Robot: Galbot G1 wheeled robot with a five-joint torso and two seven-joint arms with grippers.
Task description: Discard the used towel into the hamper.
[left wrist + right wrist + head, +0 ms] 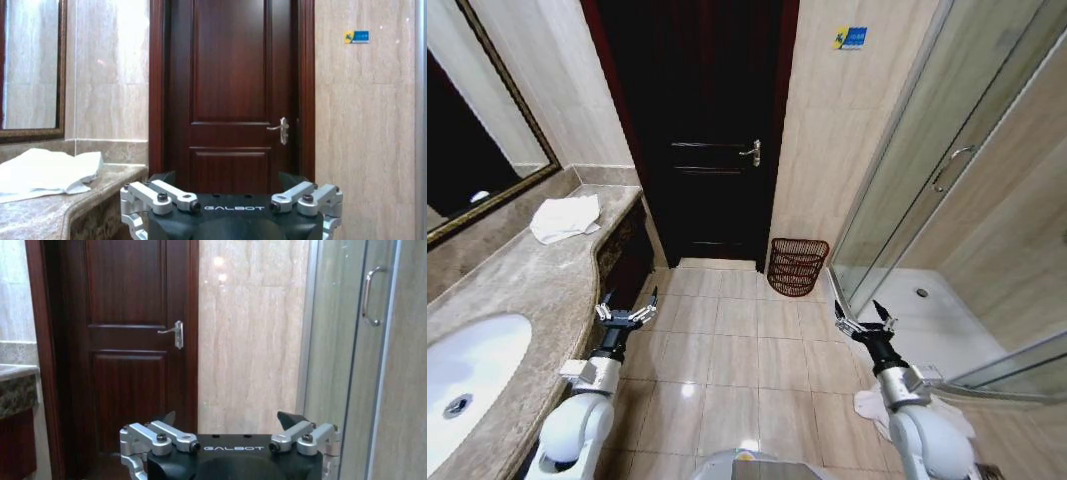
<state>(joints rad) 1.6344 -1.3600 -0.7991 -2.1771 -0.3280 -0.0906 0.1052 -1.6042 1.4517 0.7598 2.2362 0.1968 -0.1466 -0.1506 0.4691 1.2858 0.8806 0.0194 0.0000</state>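
head view: left gripper [628, 311] and right gripper [864, 318] are hanging spread wide, empty; the crumpled white towel [565, 217] is lying on the marble counter [522, 290] beyond the left, the round reddish-brown slatted hamper [797, 266] ahead between them. left wrist view: the towel [47, 171] is sitting off to the side, so a reach risks snagging the counter edge.

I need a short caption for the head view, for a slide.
Both grippers open over the floor; towel on the counter, hamper beside the door.

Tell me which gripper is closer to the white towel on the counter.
Left. The left gripper hangs open just off the counter's edge, below the towel. The right gripper hangs open across the floor, beside the shower door.
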